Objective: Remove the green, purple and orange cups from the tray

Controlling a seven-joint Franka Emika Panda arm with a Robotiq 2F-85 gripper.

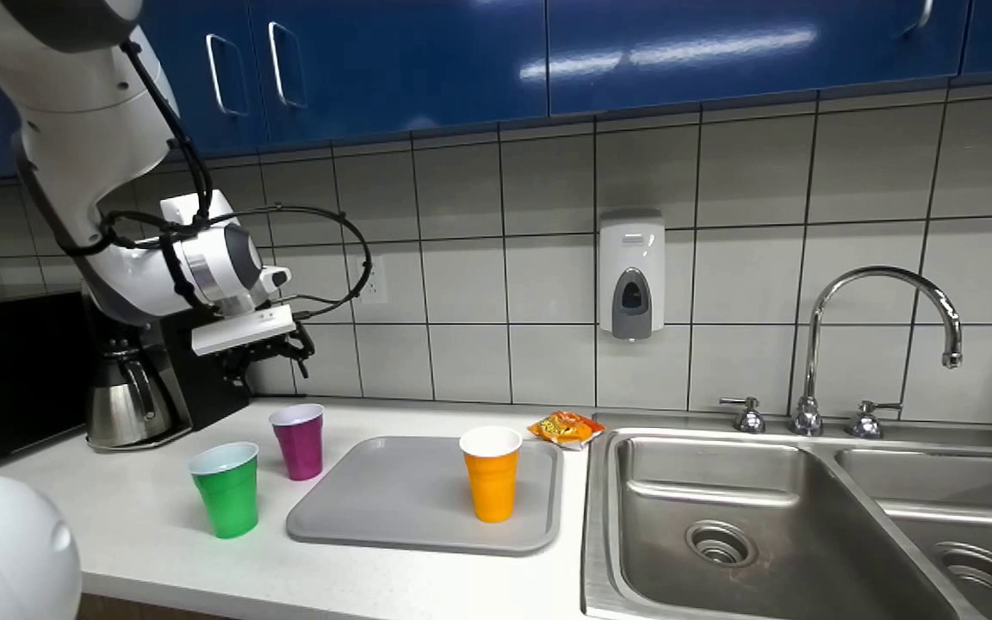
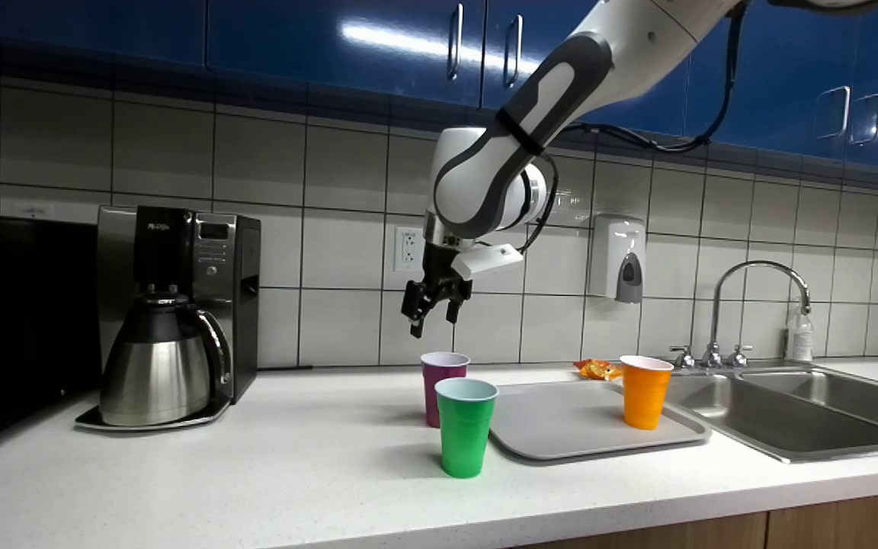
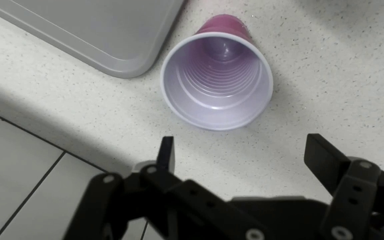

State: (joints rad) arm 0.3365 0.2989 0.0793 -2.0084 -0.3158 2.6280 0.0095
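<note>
Fingers [image 3: 325, 160] spread wide, the gripper [image 3: 240, 137] hangs higher than the nearby purple cup [image 3: 217, 83], which we see upright on the counter [image 2: 294, 473] beside the gray tray [image 2: 561, 419]; the green cup [image 2: 466, 435] also stands on the counter, and the orange cup [image 2: 645, 396] stands upright on the tray.

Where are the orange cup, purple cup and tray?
Orange cup [image 1: 492, 486]: in an exterior view, outer side.
Purple cup [image 3: 217, 80]: in the wrist view, inner wall.
Tray [image 2: 565, 413]: in an exterior view, bare middle.
</note>
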